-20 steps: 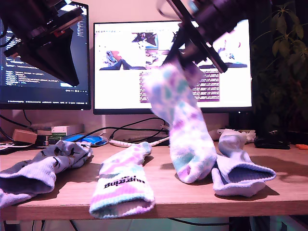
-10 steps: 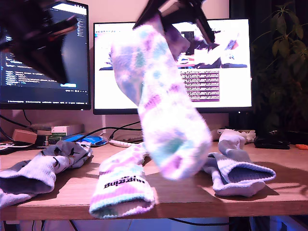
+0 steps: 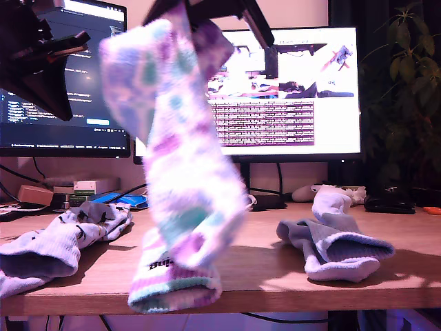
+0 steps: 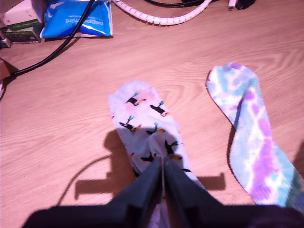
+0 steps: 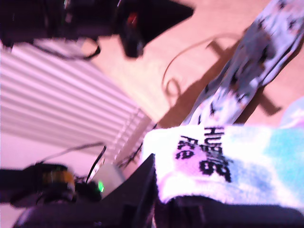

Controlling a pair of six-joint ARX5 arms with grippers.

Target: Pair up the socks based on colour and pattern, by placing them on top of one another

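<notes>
A pink-mint tie-dye sock (image 3: pixel 179 158) hangs in the air, and my second gripper (image 3: pixel 207 8) is shut on its lettered cuff (image 5: pixel 223 161) at the top of the exterior view. Directly below its toe lies a matching tie-dye sock (image 3: pixel 172 286) (image 4: pixel 256 152) near the table's front edge. A pale lavender sock with small dark birds (image 3: pixel 76 238) (image 4: pixel 147 123) lies toward the exterior view's left. My first gripper (image 4: pixel 164 185) is shut and empty, well above that sock. A plain lavender-white sock (image 3: pixel 337 248) lies toward the exterior view's right.
Two monitors (image 3: pixel 289 89) stand at the back of the wooden table (image 3: pixel 275 283). A blue packet (image 4: pixel 76 19), small boxes, a black cable and a white coiled cable (image 4: pixel 161 16) lie behind the socks. A plant (image 3: pixel 406 83) is at the exterior view's right.
My second gripper has carried the hanging tie-dye sock toward the exterior view's left, from above the plain sock to over the tie-dye sock on the table. The first arm drew slightly left.
</notes>
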